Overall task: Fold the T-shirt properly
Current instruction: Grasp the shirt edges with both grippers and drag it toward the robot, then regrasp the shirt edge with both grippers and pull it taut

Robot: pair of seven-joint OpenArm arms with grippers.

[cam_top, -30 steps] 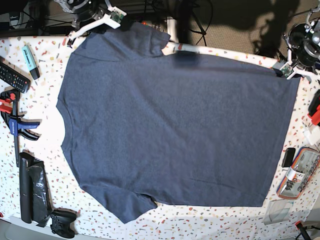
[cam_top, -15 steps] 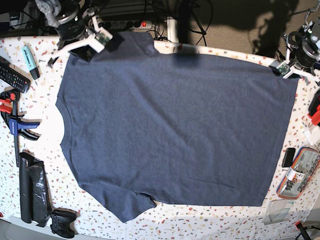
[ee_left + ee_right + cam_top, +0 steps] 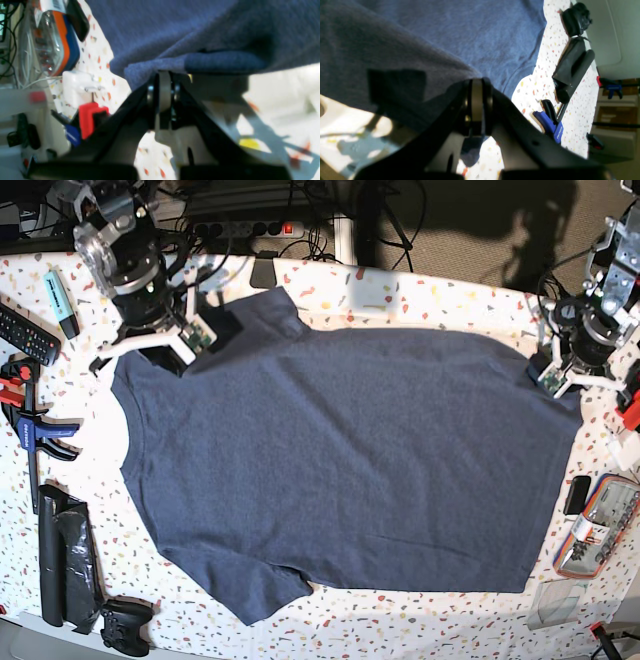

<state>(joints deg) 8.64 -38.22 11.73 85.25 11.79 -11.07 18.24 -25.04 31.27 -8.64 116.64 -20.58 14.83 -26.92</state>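
On the speckled terrazzo-pattern tabletop (image 3: 420, 300), seen from the base view, going left to right: black remote (image 3: 25, 332) and teal marker (image 3: 62, 302) sit out past the right gripper (image 3: 160, 352), a blue-and-black bar clamp (image 3: 35, 430) with red trigger lies below it, then a black rolled pouch (image 3: 65, 555) and a black gamepad (image 3: 126, 625) further down that side. Right gripper has its fingers pressed together, pinching the T-shirt (image 3: 340, 470) at the shoulder edge beside the upper sleeve; in its wrist view the fabric bunches between the black fingers, a small dark fold hanging under the grip, cloth lifted off the table there. The T-shirt is a big dark heathered navy knit, soft matte texture, spread mostly flat across the middle of the table between the two grippers, rounded neckline toward the right gripper's side, straight hem toward the left gripper (image 3: 555, 372), lower sleeve pointing at the near table edge. Left gripper is also closed, clamped on the upper hem corner; its wrist view shows a doubled thick roll of hem sitting right at the fingertips, raised above the table. Beyond the left gripper: small black block (image 3: 577, 494), a clear-lidded orange-and-blue bit case (image 3: 600, 525), a clear plastic box (image 3: 555, 608).
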